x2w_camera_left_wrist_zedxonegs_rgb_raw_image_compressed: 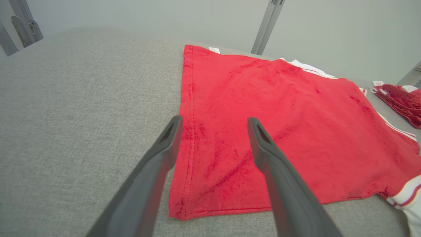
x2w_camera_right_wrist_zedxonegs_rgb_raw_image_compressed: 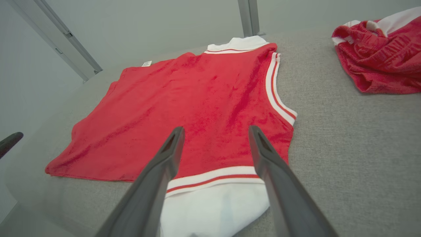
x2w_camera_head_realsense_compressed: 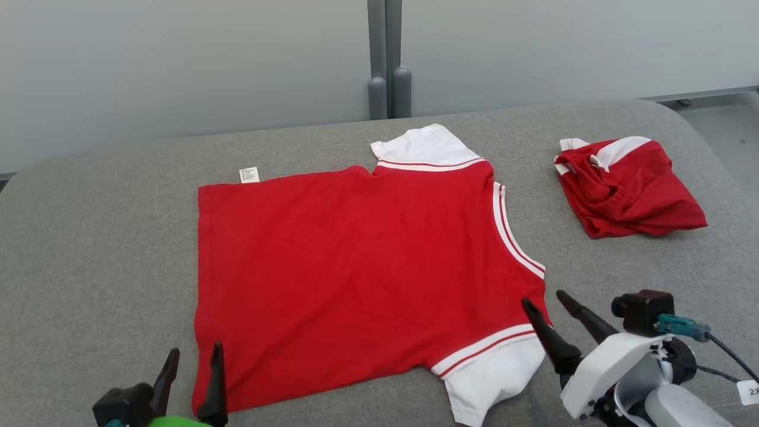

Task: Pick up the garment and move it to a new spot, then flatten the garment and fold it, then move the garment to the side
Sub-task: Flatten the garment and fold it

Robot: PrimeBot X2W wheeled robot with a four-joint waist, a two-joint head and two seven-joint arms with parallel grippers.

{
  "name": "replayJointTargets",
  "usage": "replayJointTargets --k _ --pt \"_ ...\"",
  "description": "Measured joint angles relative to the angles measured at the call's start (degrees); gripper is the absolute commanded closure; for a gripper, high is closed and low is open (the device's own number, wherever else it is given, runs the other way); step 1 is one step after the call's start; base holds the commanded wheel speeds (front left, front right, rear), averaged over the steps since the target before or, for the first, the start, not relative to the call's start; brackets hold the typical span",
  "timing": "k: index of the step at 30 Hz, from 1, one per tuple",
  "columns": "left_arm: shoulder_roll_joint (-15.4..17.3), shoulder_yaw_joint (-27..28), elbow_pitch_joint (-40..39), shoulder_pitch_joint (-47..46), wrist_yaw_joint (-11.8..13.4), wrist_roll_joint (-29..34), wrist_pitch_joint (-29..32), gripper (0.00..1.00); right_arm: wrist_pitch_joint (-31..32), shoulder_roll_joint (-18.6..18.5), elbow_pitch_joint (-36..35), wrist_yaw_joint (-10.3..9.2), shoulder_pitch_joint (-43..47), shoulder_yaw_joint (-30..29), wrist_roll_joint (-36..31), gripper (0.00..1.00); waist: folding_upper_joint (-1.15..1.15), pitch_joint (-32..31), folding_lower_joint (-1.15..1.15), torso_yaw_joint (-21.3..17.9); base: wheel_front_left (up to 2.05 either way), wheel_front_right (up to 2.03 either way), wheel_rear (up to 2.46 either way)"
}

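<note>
The red garment (x2w_camera_head_realsense_compressed: 356, 267) lies spread flat on the grey bench (x2w_camera_head_realsense_compressed: 89, 237), in the middle of the head view. The left pincer (x2w_camera_head_realsense_compressed: 195, 350), fingers apart and empty, hovers at the garment's lower-left corner. The right pincer (x2w_camera_head_realsense_compressed: 542, 298), likewise apart and empty, hovers just above the lower white sleeve (x2w_camera_head_realsense_compressed: 492, 373). A crumpled red cloth (x2w_camera_head_realsense_compressed: 628, 190) lies well apart at the upper right.
</note>
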Motion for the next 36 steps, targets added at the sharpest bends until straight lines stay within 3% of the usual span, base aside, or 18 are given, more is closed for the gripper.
replayJointTargets --k 6,15,25,36 --pt "-0.4 -1.8 -3.5 -3.1 -0.1 1.3 -0.1 0.00 -2.1 -1.6 -1.3 -1.94 -2.4 -2.3 -2.8 0.00 0.00 -0.9 0.00 0.1 0.00 0.00 0.00" --pt "-1.1 -2.1 -5.4 -4.0 0.3 2.2 -0.6 0.00 -6.2 -1.1 -1.8 -3.87 -4.0 -5.5 -5.2 0.00 0.00 -1.6 0.00 0.2 0.00 0.00 0.00" --pt "-1.5 -1.9 -6.2 -4.0 1.5 2.7 -0.6 0.00 -8.6 2.2 -1.3 -4.45 -2.7 -7.5 -4.7 0.00 0.00 -2.6 0.00 0.2 0.00 0.00 0.00" --pt "-1.6 -1.7 -6.9 -4.0 2.1 3.3 -0.6 0.00 -9.1 3.0 -0.6 -4.87 -2.1 -8.6 -5.0 0.00 0.00 -2.7 0.00 -0.2 0.00 0.00 0.00"
